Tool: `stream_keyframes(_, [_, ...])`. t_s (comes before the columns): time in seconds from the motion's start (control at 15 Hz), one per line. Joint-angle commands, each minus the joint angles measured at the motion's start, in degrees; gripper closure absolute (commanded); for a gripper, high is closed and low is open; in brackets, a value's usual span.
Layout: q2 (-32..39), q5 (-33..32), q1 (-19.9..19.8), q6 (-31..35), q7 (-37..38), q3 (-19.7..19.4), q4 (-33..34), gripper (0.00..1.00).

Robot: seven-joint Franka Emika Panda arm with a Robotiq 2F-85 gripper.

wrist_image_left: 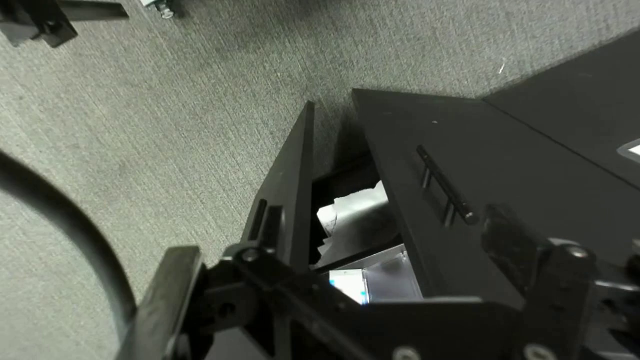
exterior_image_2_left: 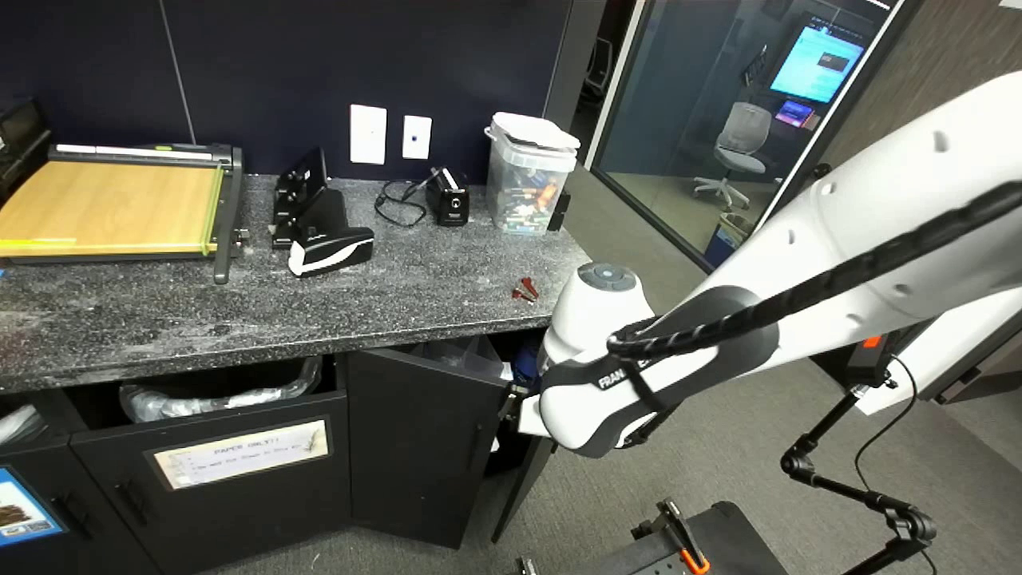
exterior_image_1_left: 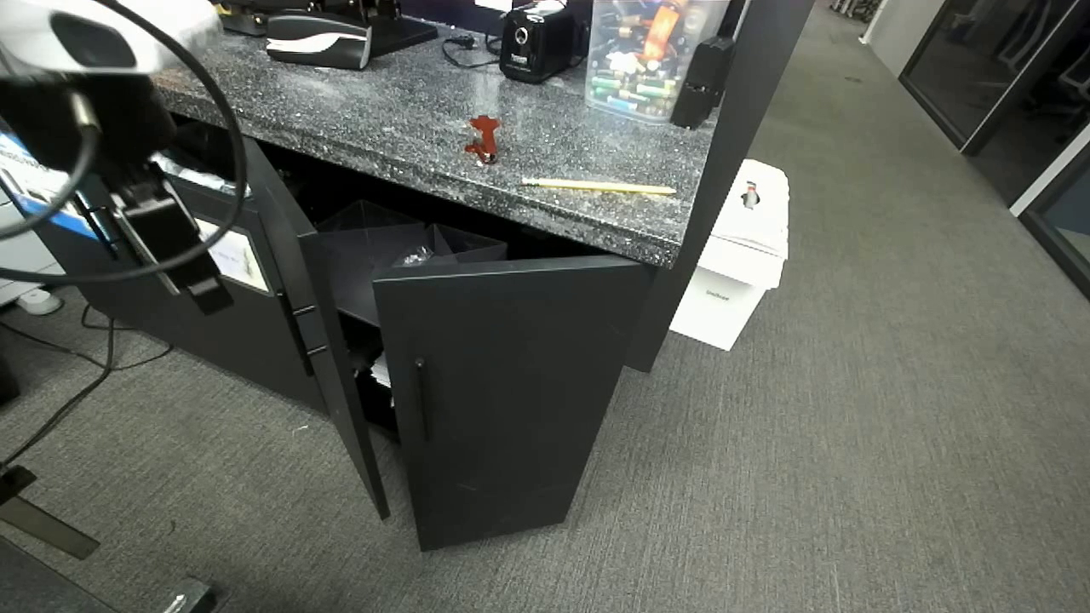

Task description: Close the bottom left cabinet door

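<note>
The bottom left cabinet door [exterior_image_1_left: 339,375] is a plain matte black panel, hinged on its left and standing ajar. Its front and bar handle show in an exterior view [exterior_image_2_left: 423,447] and, upside down, in the wrist view [wrist_image_left: 425,145]. My gripper [exterior_image_1_left: 162,264] is open with nothing between its fingers. It is up near countertop height, by the door's upper part. In the wrist view the gripper [wrist_image_left: 345,245] has one finger over the floor and one over this door's front; I cannot tell if they touch. In an exterior view the arm mostly hides the gripper.
The matching black right door [exterior_image_1_left: 511,400] is also ajar, close beside the left one. Papers and a clear bin show inside. Above is the grey countertop [exterior_image_1_left: 400,119] with a pencil [exterior_image_1_left: 596,186] and a red clip [exterior_image_1_left: 484,139]. A labelled cabinet front [exterior_image_2_left: 239,479] adjoins.
</note>
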Motion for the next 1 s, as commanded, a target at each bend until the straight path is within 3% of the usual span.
stream_keyframes(0.0, [12.8,-2.6,10.0,5.1,6.1,-9.0,10.4,0.00])
stream_keyframes(0.2, [21.4,0.8,15.7,5.9,7.4,-12.6,17.3,0.00])
stream_keyframes(0.4, [27.1,3.4,18.9,4.7,8.2,-13.1,22.4,0.00])
stream_keyframes(0.93, [39.0,8.3,24.2,3.3,9.2,-16.7,34.1,0.03])
